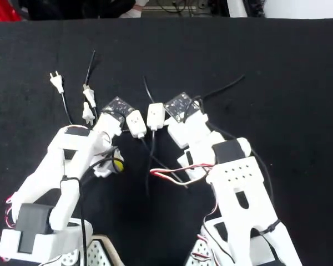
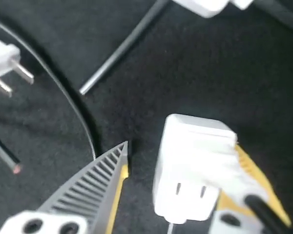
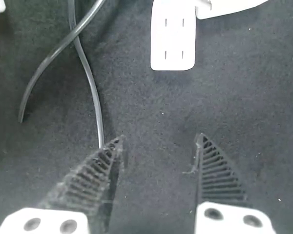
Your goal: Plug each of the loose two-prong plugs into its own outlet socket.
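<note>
The loose two-prong plugs lie on the left part of the black table (image 1: 299, 66), well in from its far and left edges. One two-prong plug (image 1: 56, 82) lies farthest left, a second plug (image 1: 89, 95) lies to its right, and another small white plug-like piece (image 1: 88, 113) lies just nearer than that. Two white outlet sockets sit side by side near the table's middle. Another socket (image 1: 136, 123) (image 2: 190, 165) shows its two slots uncovered and stands between the fingers of the left end effector (image 2: 178, 156), whose jaws are apart. It rests against the yellow finger (image 2: 251, 170), with a gap to the grey ribbed one (image 2: 100, 178). A plug (image 2: 5, 61) with bare prongs lies a short way beyond it. A further socket (image 1: 155, 115) (image 3: 173, 41), slots also showing, lies just ahead of the right end effector (image 3: 159, 146), which is spread wide and grips nothing, black cloth showing between its fingertips. Thin black cables (image 3: 88, 83) run from the middle sockets toward the table's near edge, between the two arms.
</note>
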You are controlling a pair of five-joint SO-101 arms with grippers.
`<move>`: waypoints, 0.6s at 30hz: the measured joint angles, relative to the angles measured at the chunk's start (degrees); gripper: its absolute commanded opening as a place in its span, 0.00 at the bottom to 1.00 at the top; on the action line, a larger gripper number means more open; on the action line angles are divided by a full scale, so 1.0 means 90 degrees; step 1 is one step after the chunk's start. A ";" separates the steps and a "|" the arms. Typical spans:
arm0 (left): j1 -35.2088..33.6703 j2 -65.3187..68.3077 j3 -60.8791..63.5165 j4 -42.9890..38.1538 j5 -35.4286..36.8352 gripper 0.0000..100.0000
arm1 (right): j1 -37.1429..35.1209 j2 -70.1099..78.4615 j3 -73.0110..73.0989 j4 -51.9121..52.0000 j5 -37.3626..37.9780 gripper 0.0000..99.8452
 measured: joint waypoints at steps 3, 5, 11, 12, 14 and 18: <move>0.0010 0.0020 -0.0010 0.0000 0.0010 0.24 | 0.0000 0.0000 0.0107 -0.0039 0.0000 0.22; 0.0068 0.0020 -0.0010 0.0010 0.0020 0.21 | 0.0000 0.0000 0.0205 -0.0137 0.0000 0.22; 0.0078 0.0010 -0.0010 0.0117 0.0020 0.06 | 0.0000 0.0000 0.0264 -0.0254 0.0000 0.22; 0.0078 0.0010 -0.0029 0.0225 0.0020 0.03 | 0.0000 0.0000 0.0264 -0.0254 0.0000 0.22; 0.0020 0.0010 -0.0186 0.0596 0.0029 0.04 | 0.0000 0.0000 0.0264 -0.0254 0.0000 0.22; -0.0615 0.0020 -0.0557 0.1289 0.0020 0.03 | 0.0000 0.0000 0.0264 -0.0254 0.0000 0.22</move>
